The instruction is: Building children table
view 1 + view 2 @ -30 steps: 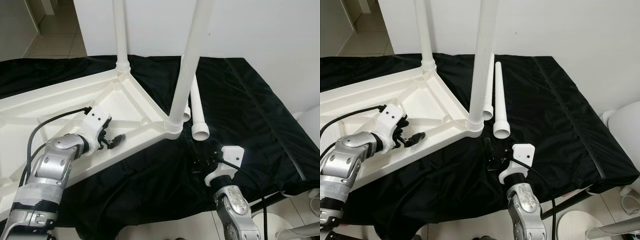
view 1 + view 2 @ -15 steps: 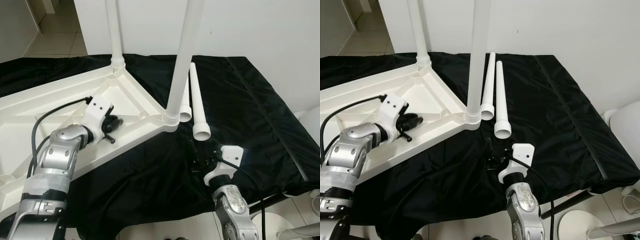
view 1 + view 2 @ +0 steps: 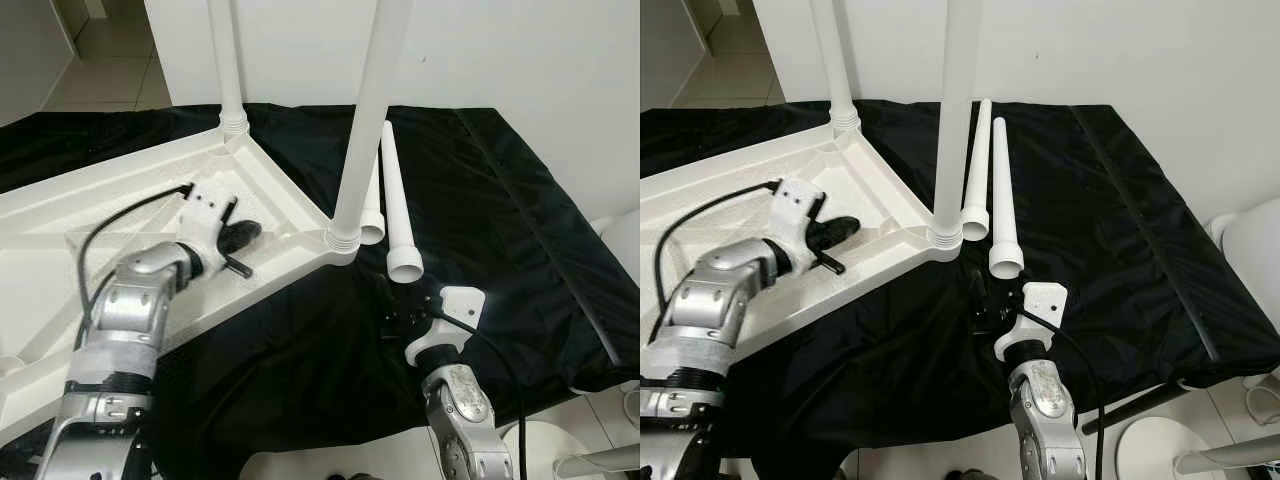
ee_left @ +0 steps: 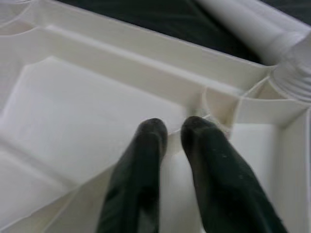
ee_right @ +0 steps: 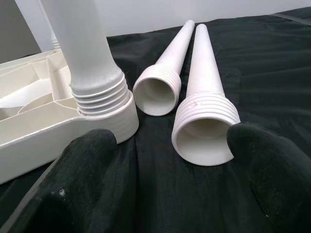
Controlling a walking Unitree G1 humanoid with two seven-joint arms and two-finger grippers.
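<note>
The white plastic tabletop (image 3: 120, 200) lies upside down on a black cloth (image 3: 500, 200), its ribbed underside up, with two smooth tapered legs (image 3: 365, 130) screwed upright into threaded corner sockets. Two loose legs (image 3: 1000, 200) lie side by side on the cloth just beside the near corner, long axes pointing away from the robot, hollow threaded ends toward it. The left gripper (image 4: 172, 133) hovers over the tabletop's inner ribs with its fingers nearly closed on nothing, and the right gripper (image 5: 172, 141) sits low on the cloth, spread wide before the nearer loose leg's mouth.
</note>
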